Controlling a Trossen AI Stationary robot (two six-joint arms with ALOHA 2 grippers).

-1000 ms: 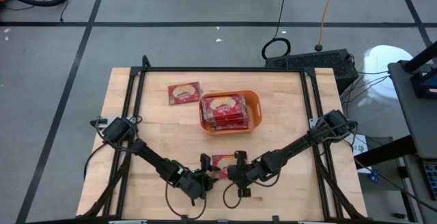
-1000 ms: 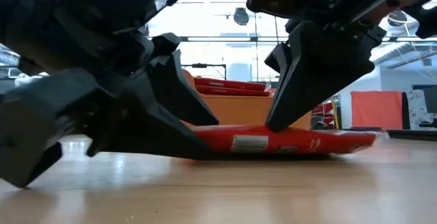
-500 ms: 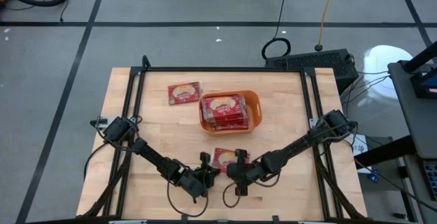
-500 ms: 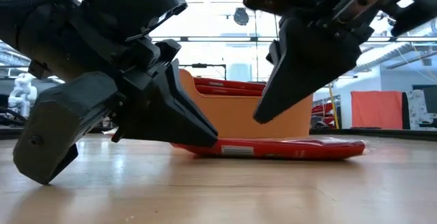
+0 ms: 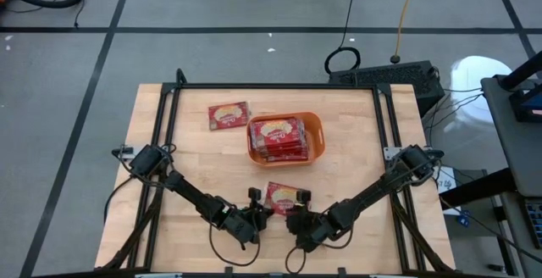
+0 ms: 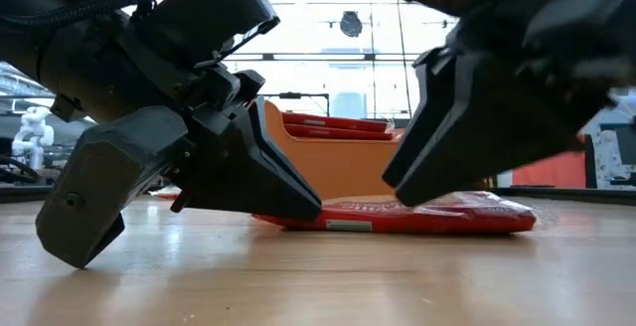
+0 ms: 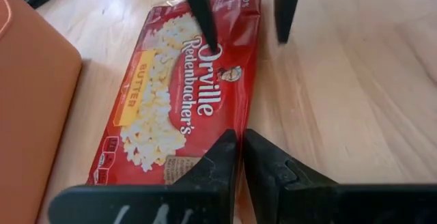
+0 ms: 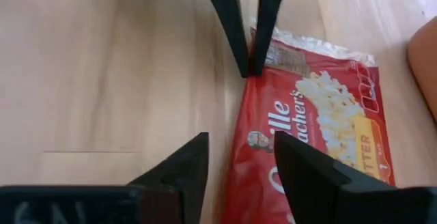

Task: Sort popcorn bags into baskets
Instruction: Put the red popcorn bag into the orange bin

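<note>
High view shows most bags stacked in our orange basket point(image 5: 315, 130) — two left on the worktop point(image 5: 178, 168): one far bag point(image 5: 229, 115), one near bag point(image 5: 284, 197) between our left hand point(image 5: 258, 213), fingers together, and right hand point(image 5: 295, 220), fingers apart.

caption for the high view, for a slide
Left gripper shut and right gripper open flank a popcorn bag near the orange basket.

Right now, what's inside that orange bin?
The orange bin holds red popcorn bags stacked flat, one on top of another. How many lie underneath is hidden by the one on top.
</note>
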